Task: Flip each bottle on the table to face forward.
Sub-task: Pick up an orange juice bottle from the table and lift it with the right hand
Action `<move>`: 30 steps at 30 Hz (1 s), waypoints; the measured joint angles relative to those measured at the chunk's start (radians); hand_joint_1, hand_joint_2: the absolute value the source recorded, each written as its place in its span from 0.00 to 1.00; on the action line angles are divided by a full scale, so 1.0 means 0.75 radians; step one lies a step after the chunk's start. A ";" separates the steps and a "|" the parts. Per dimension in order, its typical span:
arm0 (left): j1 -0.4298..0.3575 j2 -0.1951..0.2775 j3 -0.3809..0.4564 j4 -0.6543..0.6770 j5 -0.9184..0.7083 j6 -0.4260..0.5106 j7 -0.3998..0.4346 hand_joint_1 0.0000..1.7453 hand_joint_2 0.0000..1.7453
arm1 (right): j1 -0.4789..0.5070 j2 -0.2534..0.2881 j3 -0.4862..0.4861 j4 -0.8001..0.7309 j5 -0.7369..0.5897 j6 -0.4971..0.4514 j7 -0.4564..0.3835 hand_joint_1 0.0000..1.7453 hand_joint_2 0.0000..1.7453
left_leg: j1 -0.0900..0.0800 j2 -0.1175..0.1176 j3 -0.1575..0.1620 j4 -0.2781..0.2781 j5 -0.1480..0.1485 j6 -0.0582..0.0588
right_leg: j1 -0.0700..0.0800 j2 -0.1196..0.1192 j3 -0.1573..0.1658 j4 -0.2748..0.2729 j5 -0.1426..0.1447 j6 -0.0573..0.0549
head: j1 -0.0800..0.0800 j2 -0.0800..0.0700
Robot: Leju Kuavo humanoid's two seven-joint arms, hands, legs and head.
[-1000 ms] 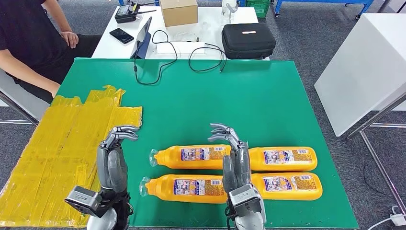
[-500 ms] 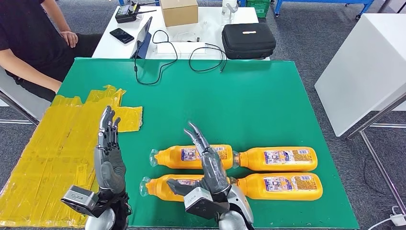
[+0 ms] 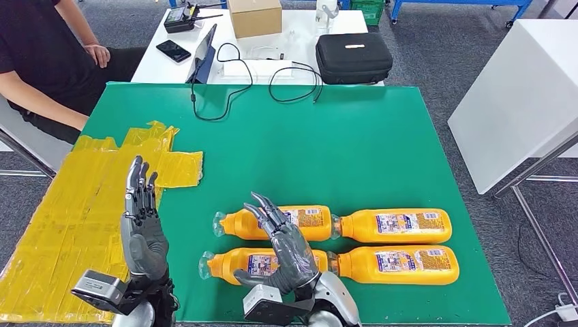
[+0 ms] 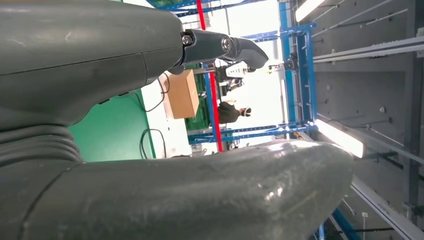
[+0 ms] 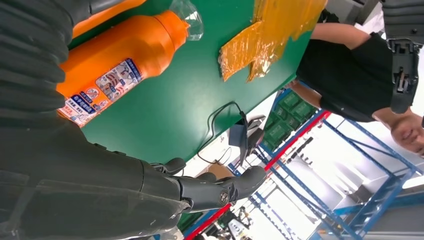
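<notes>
Several orange bottles with clear caps lie on their sides on the green table, in two rows, caps to the left, labels up. The far row holds one bottle on the left and another on the right. The near row holds one on the left and one on the right. My right hand hovers over the two left bottles with its fingers spread, holding nothing. The right wrist view shows that hand beside a left bottle. My left hand stands upright and empty at the table's left.
Yellow tape covers the table's left side. A person in black sits at the far left. Behind the green table, a white table carries a black case, a cardboard box, cables and a phone. A white cabinet stands to the right.
My right hand has swung left and tilted over the two left bottles, fingers now spread. My left hand has uncurled its fingers and drifted left. The bottles have not moved.
</notes>
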 joint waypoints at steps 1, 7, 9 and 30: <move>0.001 0.000 0.002 -0.001 0.000 0.000 0.000 0.00 0.00 | 0.000 -0.003 0.003 0.001 0.000 0.000 0.000 0.00 1.00 | 0.000 0.000 0.000 0.000 0.000 0.000 | 0.000 0.000 0.000 0.000 0.000 0.000 | 0.000 0.000; 0.010 0.000 0.011 -0.007 0.010 -0.002 -0.001 0.00 0.00 | 0.001 -0.022 0.021 0.001 0.035 -0.001 0.029 0.00 1.00 | 0.000 0.000 0.000 0.000 0.000 0.000 | 0.000 0.000 0.000 0.000 0.000 0.000 | 0.000 0.000; 0.018 0.001 0.021 -0.016 0.022 -0.004 -0.001 0.00 0.00 | 0.008 -0.040 0.033 -0.002 0.069 -0.004 0.059 0.00 1.00 | 0.000 0.000 0.000 0.000 0.000 0.000 | 0.000 0.000 0.000 0.000 0.000 0.000 | 0.000 0.000; 0.094 0.004 0.184 -0.089 0.107 -0.094 -0.001 0.00 0.00 | 0.089 -0.325 0.043 0.052 0.168 0.045 0.392 0.00 1.00 | 0.000 0.000 0.000 0.000 0.000 0.000 | 0.000 0.000 0.000 0.000 0.000 0.000 | 0.000 0.000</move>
